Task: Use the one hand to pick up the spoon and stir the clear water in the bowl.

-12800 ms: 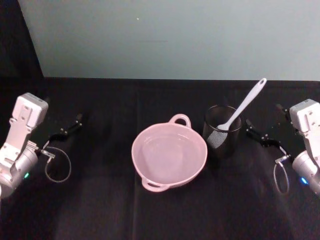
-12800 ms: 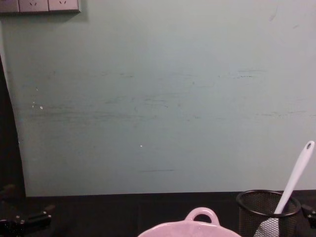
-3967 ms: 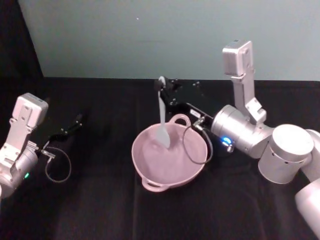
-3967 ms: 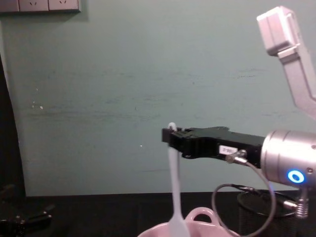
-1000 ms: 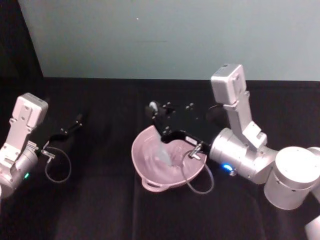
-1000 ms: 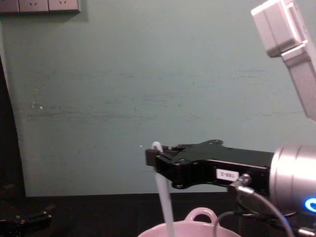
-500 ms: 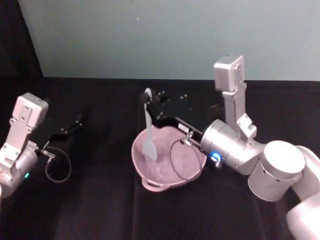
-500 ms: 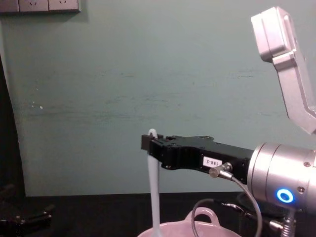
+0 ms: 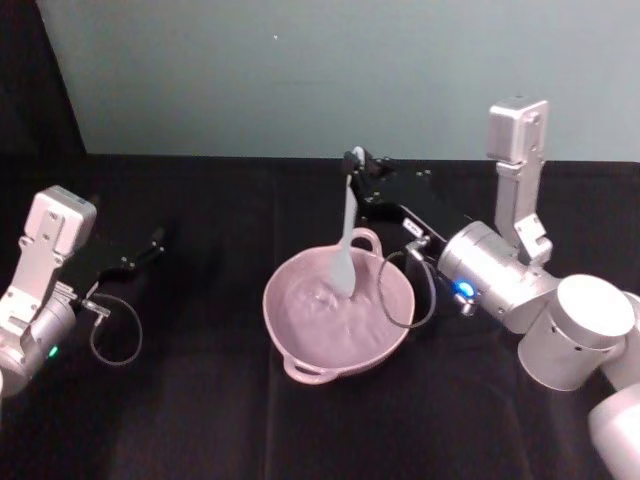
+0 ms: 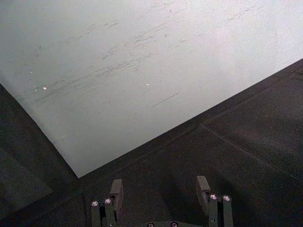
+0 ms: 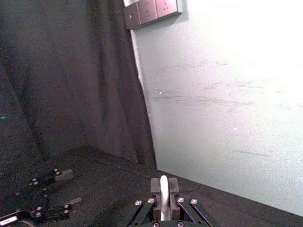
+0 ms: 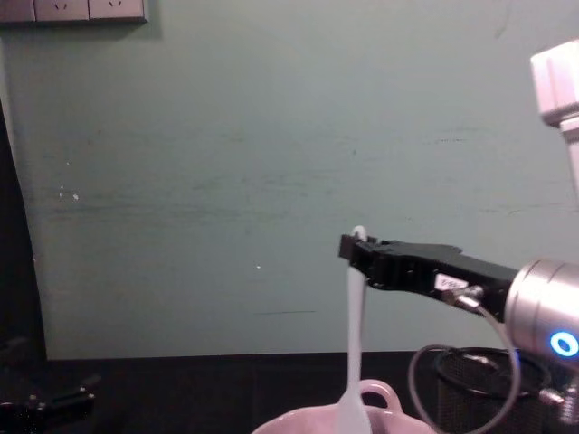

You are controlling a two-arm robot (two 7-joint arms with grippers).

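Observation:
The pale pink bowl (image 9: 268, 303) sits mid-table on the black cloth, and its water is rippled. My right gripper (image 9: 352, 163) reaches in from the right above the bowl's far side, shut on the handle tip of the white spoon (image 9: 345, 235). The spoon hangs almost upright with its paddle down in the water near the ear handle. In the chest view the spoon (image 12: 353, 344) drops from the right gripper (image 12: 354, 245) into the bowl (image 12: 298, 422). The right wrist view shows the handle tip (image 11: 163, 185) pinched between the fingers. My left gripper (image 9: 150, 243) rests parked at the far left, open (image 10: 159, 189).
A black wire-mesh cup (image 12: 470, 393) stands right of the bowl, behind the right arm's cable loop. A teal wall backs the table. Bare black cloth lies in front of the bowl and between it and the left arm.
Over the last half second the right gripper carried the spoon rightward and toward the wall, sweeping the paddle from the bowl's left side to its far middle. The left arm stayed still.

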